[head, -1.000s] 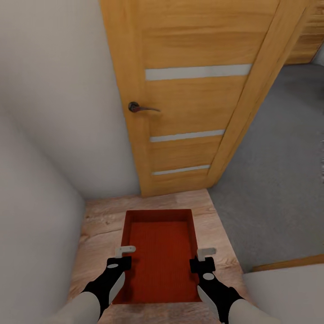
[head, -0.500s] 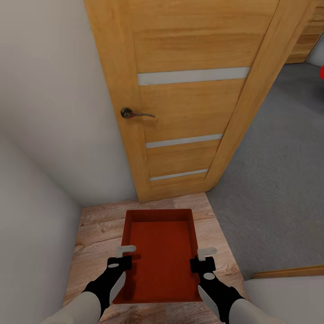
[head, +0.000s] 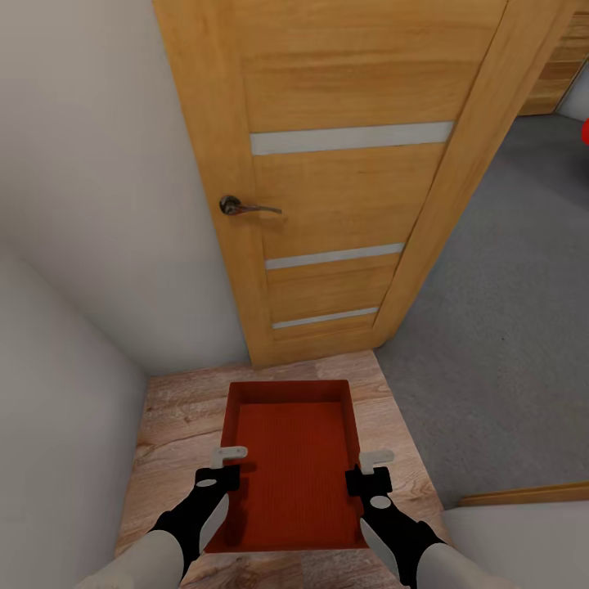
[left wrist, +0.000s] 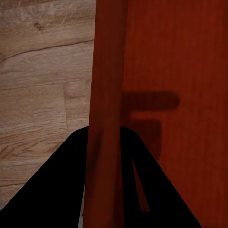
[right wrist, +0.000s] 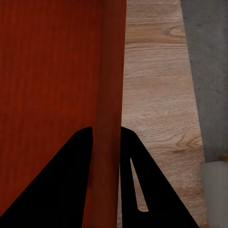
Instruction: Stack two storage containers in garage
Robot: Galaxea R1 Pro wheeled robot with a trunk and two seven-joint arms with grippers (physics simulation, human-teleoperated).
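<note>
Red-orange plastic is what you are carrying: one storage container [head: 294, 462], a low-walled rectangular bin, is held level in front of the robot above a light wood-plank floor [head: 176, 425]. Your left gripper [head: 222, 468] is clamped on the bin's left long wall, and your right gripper [head: 370, 473] is clamped on the right long wall; both wrist views look along a fingertip pair straddling the thin wall [left wrist: 107, 142] with the bin's ribbed bottom on one side and planks on the other. Straight ahead stands an orange-brown wooden door [head: 343, 180] with three pale horizontal strips and a dark lever handle [head: 245, 207], swung open against a white wall [head: 106, 204]. To the right of the door the planks end and grey concrete floor [head: 507, 311] begins, which looks like the garage. A small red shape [head: 584, 131] shows at the far right edge, too cropped to identify. You appear to be in the carrying step, at the threshold. Next you would need to turn right and roll through the opening, keeping the bin clear of the door edge and frame.
</note>
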